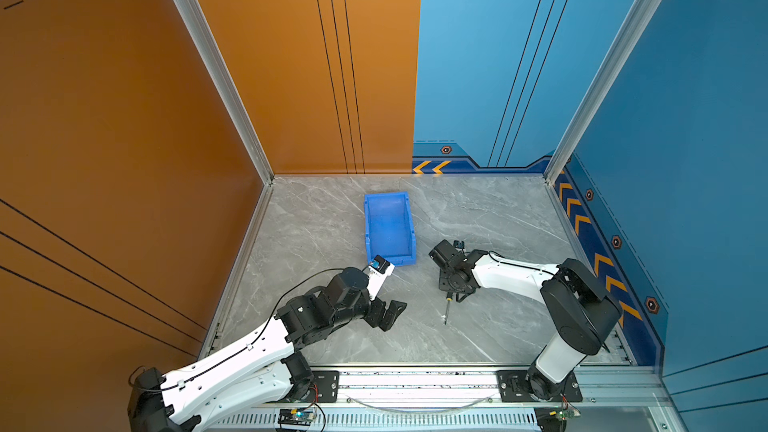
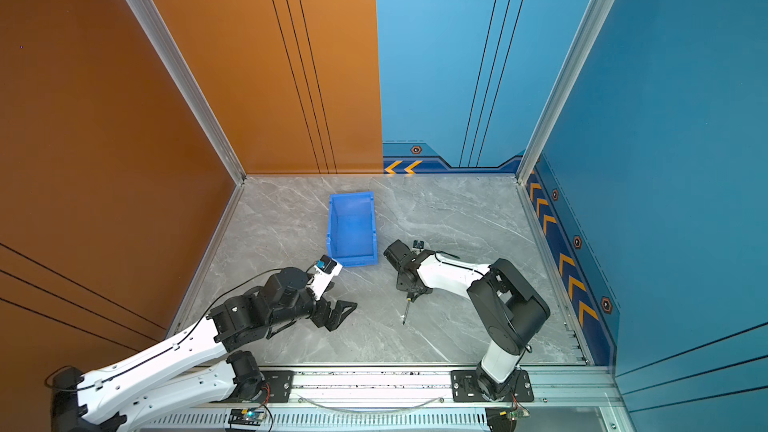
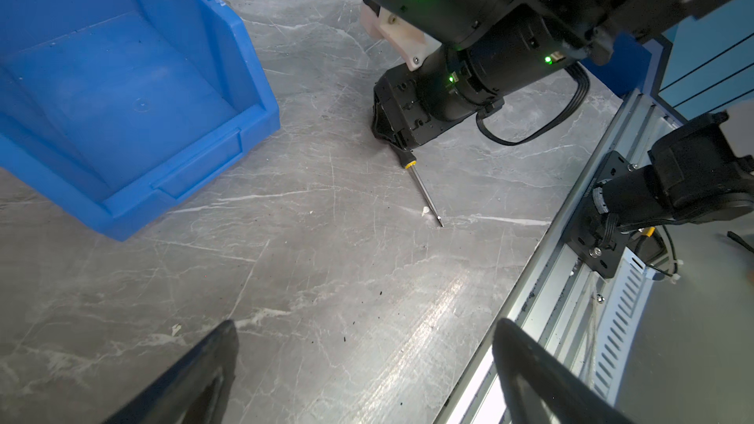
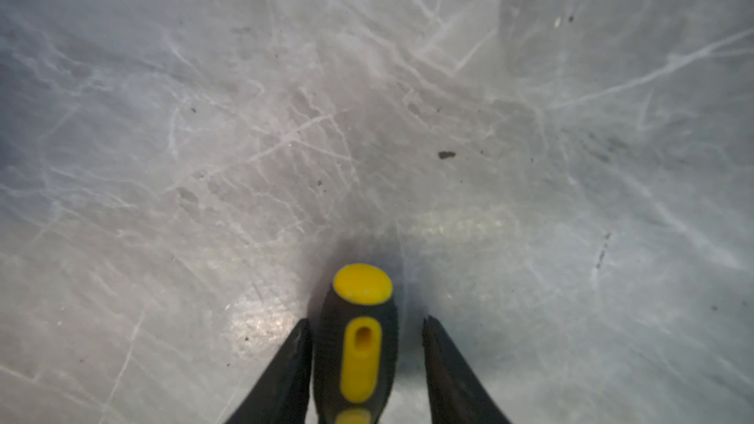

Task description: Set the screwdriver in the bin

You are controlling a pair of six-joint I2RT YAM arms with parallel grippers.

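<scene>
The screwdriver [image 1: 447, 308] lies flat on the grey marble table, right of centre, its thin shaft [image 3: 424, 189] pointing toward the front rail. My right gripper [image 4: 365, 320] reaches straight down over the black-and-yellow handle [image 4: 359, 344]. The jaws straddle it closely: one finger touches the handle and a narrow gap shows at the other. The blue bin [image 1: 367, 226] stands empty at mid-table, behind and left of the screwdriver. My left gripper [image 1: 395, 313] hovers open and empty near the table's front left, in front of the bin [image 3: 245, 75].
An aluminium rail [image 1: 415, 380] with both arm bases runs along the front edge. Orange and blue walls close in the table on the left, back and right. A small white fleck [image 3: 425, 210] lies beside the screwdriver tip.
</scene>
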